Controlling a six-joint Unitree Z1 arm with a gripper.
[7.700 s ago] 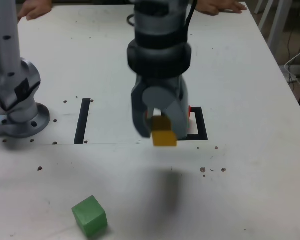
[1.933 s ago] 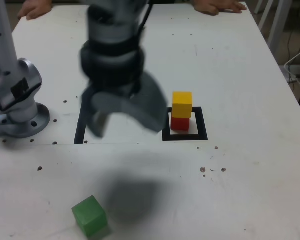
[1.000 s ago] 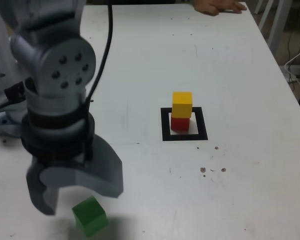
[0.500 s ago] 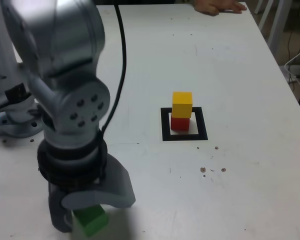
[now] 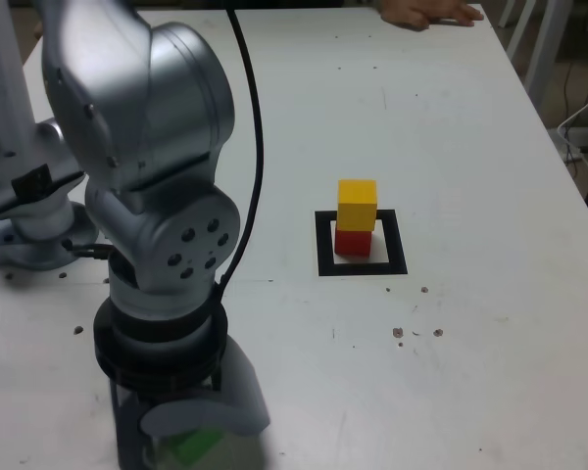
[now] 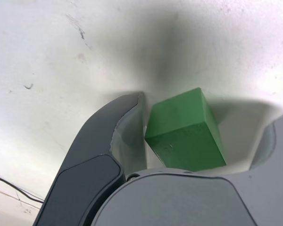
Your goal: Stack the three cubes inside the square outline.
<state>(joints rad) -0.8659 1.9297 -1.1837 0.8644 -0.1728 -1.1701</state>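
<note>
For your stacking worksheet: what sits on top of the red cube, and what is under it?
A yellow cube sits on the red cube. Under it lies the square outline's white centre; the contact patch is hidden.

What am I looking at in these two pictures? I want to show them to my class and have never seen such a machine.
It is a grey robot arm with a two-fingered gripper. One picture comes from a camera beside the table, the other from a camera on the arm's wrist. On the white table a yellow cube sits on a red cube inside a black square outline. The gripper's jaws stand either side of a green cube on the table, with a gap on one side, not yet gripping. A person's hand rests at the far edge.
</note>
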